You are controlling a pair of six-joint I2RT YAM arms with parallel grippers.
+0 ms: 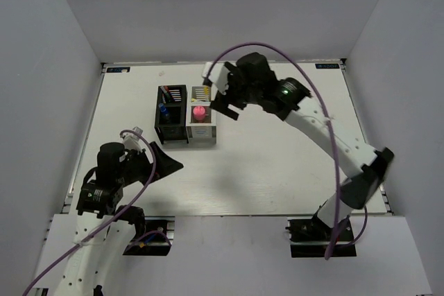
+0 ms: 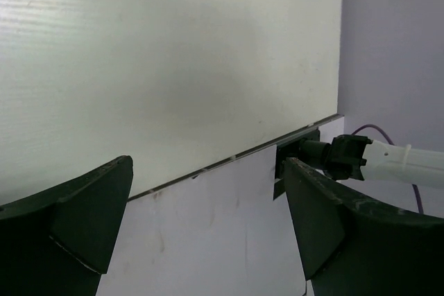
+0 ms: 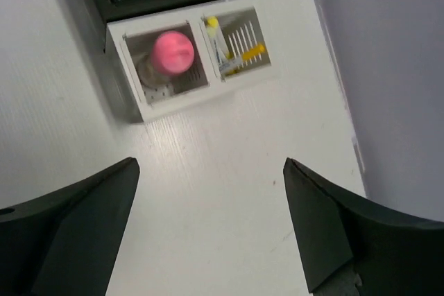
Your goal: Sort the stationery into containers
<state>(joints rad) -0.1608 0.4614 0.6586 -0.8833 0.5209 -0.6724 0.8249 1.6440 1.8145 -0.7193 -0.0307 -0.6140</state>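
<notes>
Right gripper (image 3: 209,168) & left gripper (image 2: 208,164) empty, jaws wide apart.
Pink cylinder (image 3: 173,51) seen in near cell of white-grey box (image 3: 208,96), twd table's (image 3: 229,206) far edge, just ahead of right jaws; yellow-ended pens (image 3: 236,57) in adj. cell.

In the right box (image 1: 202,136), the cylinder (image 1: 199,111) sits in the near cell, pens (image 1: 202,93) in the far cell. The left box (image 1: 171,136) touches it on the left, holding other pens (image 1: 167,94).

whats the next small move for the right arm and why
Probably pull the right end effector back toward its base: its jaws stand open and empty, the pink cylinder sits in the white organizer, and no loose stationery shows on the table.
</notes>
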